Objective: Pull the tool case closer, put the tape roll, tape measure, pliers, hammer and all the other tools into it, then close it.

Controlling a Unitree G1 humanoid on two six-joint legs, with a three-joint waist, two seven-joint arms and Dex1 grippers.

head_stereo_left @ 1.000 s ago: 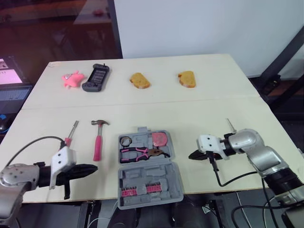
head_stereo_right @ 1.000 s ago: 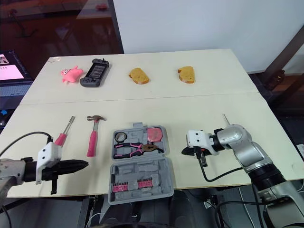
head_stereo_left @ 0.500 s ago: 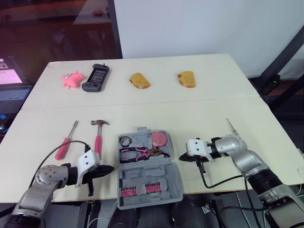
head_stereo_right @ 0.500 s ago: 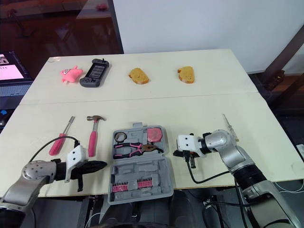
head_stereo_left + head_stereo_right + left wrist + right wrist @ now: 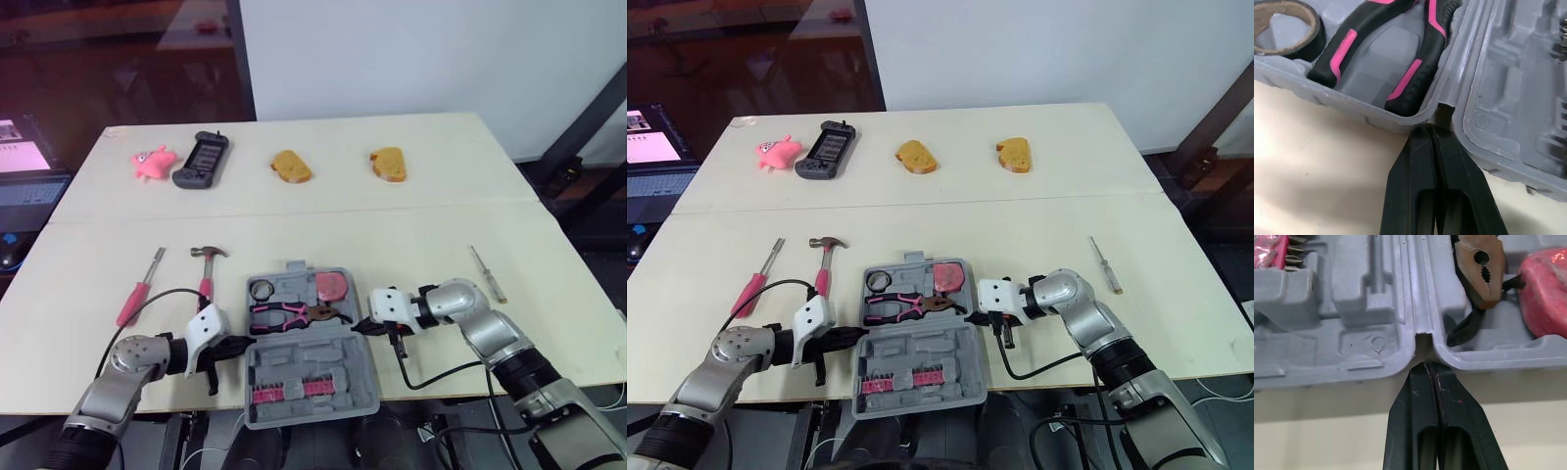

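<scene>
The grey tool case (image 5: 312, 356) lies open near the table's front edge. Its far half holds the tape roll (image 5: 260, 290), the pink tape measure (image 5: 331, 285) and the pink-handled pliers (image 5: 289, 314). Its near half holds pink bits (image 5: 284, 393). The hammer (image 5: 205, 276) and a pink screwdriver (image 5: 132, 302) lie on the table left of the case. A thin screwdriver (image 5: 487, 273) lies to its right. My left gripper (image 5: 1436, 128) is shut, its tips at the hinge notch on the case's left edge. My right gripper (image 5: 1428, 366) is shut, tips at the hinge notch on the right edge.
At the far side of the table lie a pink toy (image 5: 149, 160), a black handset (image 5: 201, 159) and two bread slices (image 5: 290, 165) (image 5: 388, 163). A laptop (image 5: 24, 186) sits off the table to the left.
Both grippers have moved inward along the table, the left one rightward and the right one leftward, until their tips reached the case's two sides. The case and tools have not moved.
</scene>
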